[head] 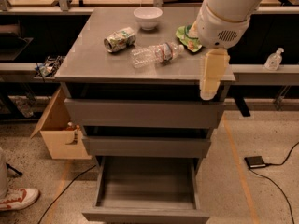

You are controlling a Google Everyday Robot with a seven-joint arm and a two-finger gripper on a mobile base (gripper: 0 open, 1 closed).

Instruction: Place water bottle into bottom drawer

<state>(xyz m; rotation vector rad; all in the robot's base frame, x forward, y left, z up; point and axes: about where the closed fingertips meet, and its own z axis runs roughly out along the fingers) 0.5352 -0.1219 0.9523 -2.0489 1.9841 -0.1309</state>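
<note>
The water bottle (156,54) lies on its side in the middle of the grey cabinet top (93,59), white cap pointing right. The bottom drawer (145,214) is pulled open at the foot of the cabinet, and its tray holds nothing. My gripper (208,93) hangs cream-coloured from the white arm at the cabinet's front right corner. It is right of the bottle and higher than it, and nothing shows in it.
A crushed green-white can (119,39), a white bowl (148,17) and a green bag (187,35) share the cabinet top. A cardboard box (60,134) stands left of the cabinet. A black pedal with a cable (255,162) lies on the floor to the right. A shoe (16,199) shows at the lower left.
</note>
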